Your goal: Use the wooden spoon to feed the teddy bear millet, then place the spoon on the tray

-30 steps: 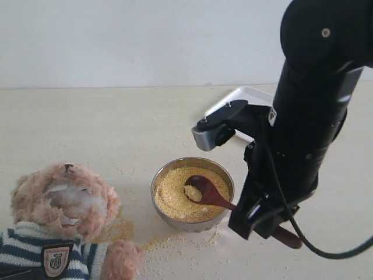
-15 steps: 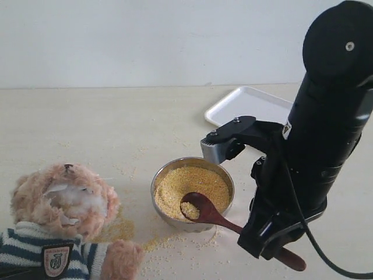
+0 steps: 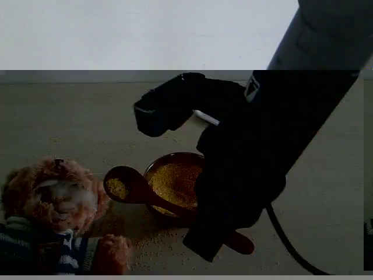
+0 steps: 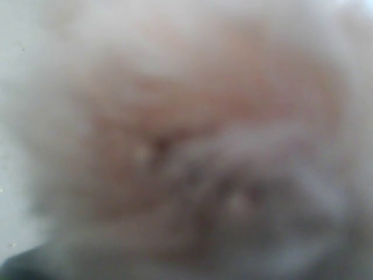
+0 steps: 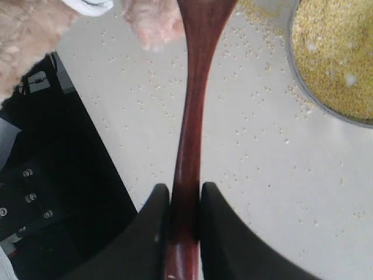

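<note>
The right gripper (image 5: 183, 195) has its fingers (image 5: 148, 233) clamped on the wooden spoon (image 3: 135, 188) handle. The spoon's long axis points at the teddy bear (image 3: 49, 198), with the millet (image 3: 117, 188) in its bowl just beside the muzzle. The left gripper's state cannot be told.

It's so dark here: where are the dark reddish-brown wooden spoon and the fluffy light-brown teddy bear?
Dark reddish-brown wooden spoon (image 3: 135, 184): exterior view, on its round bowl.
Fluffy light-brown teddy bear (image 3: 49, 195): exterior view, on its face.
</note>
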Robot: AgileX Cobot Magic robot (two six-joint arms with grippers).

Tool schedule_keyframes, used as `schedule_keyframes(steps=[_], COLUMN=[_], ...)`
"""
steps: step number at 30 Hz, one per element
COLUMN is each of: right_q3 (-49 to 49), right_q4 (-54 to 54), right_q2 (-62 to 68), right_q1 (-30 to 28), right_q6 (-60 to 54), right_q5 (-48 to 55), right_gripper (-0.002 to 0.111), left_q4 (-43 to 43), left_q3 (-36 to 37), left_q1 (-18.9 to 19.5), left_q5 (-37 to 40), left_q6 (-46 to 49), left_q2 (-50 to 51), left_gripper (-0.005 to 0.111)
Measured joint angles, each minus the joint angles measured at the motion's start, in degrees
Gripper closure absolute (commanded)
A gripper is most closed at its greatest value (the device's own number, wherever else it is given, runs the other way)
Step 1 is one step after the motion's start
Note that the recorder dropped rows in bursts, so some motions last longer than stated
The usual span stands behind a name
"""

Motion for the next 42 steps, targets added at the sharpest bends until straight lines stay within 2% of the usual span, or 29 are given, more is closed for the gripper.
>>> schedule_keyframes(steps=[12,19,29,35,42], right_q3=[-12.18,-16.44,-16.93,-16.93,-16.54], right_q4=[-4.96,-9.78,-16.25,-24.7,-40.86], right_q2=[11.06,15.81,17.67,18.2,19.56], right_q1=[9.78,11.71,13.31,17.19,23.77], right_q6=[4.7,6.26,7.09,9.32,16.64], right_q5=[1.28,1.25,-2.8,-4.33,-3.76], right_gripper=[0.106,0.106,0.106,0.106,0.106], left_q4=[0.0,0.0,0.0,0.0,0.0], left_q3=[0.0,0.0,0.0,0.0,0.0], left_q1=[0.0,0.0,0.0,0.0,0.0], left_q5=[-0.44,-0.8,-1.26,-1.26,-1.38], left_q6=[0.0,0.0,0.0,0.0,0.0], left_q2=[0.0,0.0,0.0,0.0,0.0], left_gripper=[0.102,0.102,0.102,0.102,0.102])
